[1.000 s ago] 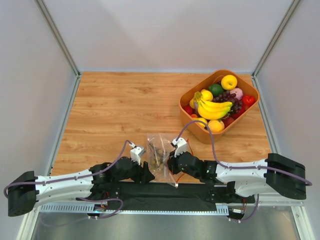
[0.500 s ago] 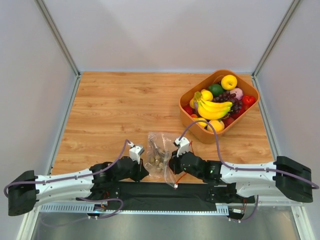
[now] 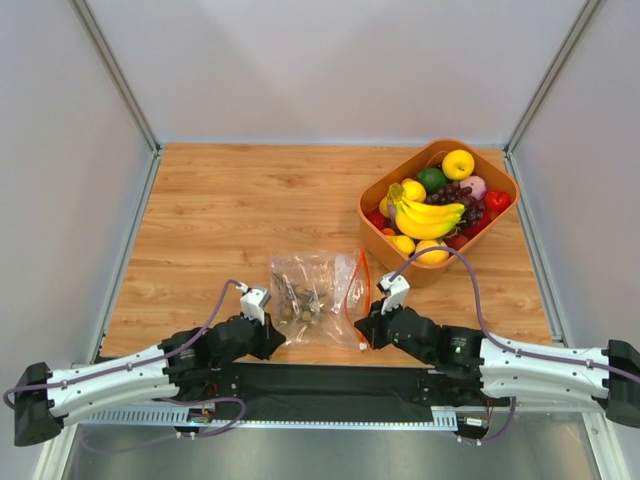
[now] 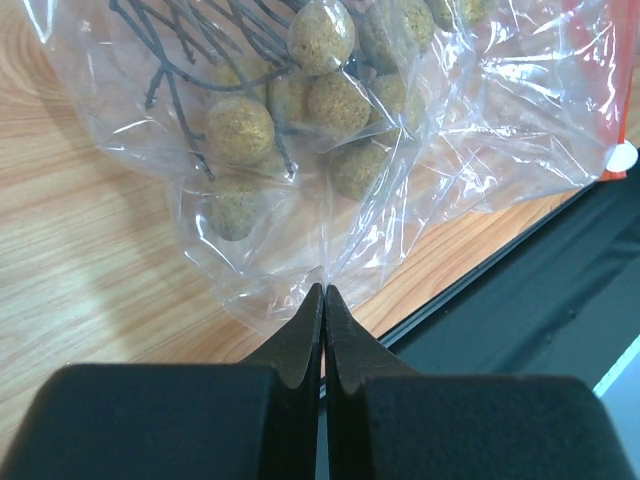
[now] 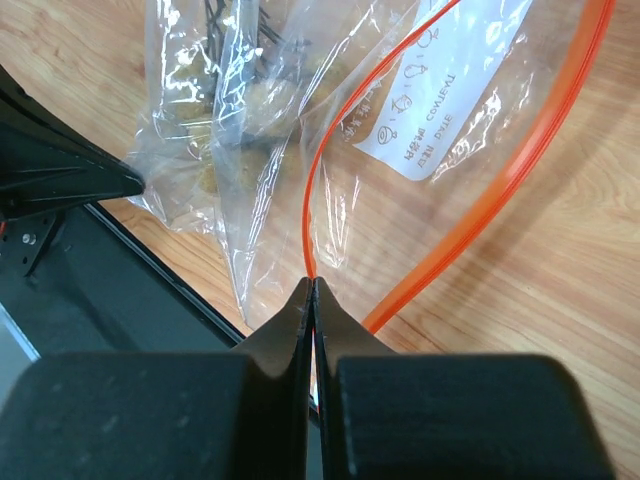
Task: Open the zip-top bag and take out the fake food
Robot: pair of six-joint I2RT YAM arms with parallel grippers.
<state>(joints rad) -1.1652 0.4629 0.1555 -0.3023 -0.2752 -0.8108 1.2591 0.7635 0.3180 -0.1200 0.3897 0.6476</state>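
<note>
With left gripper point(image 4: 322, 292) and right gripper point(image 5: 313, 286) jaws each pinching the zip-top bag point(image 3: 318, 292), its mouth gaped; tipping out the fake food point(image 4: 322, 36) seemed next.

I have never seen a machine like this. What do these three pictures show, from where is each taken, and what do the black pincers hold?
These are two white-and-black robot arms, the left arm and the right arm, bolted at the near edge of a wooden table. The wide picture comes from a camera above and behind them. The two close pictures come from cameras on the wrists, each showing its own black fingers. On the table lies a crinkly clear plastic zip-top bag holding a cluster of small tan balls; an orange basket of plastic fruit stands beyond it. The left gripper is shut on the bag's clear edge; the right gripper is shut on its thin red-orange zip strip.
</note>
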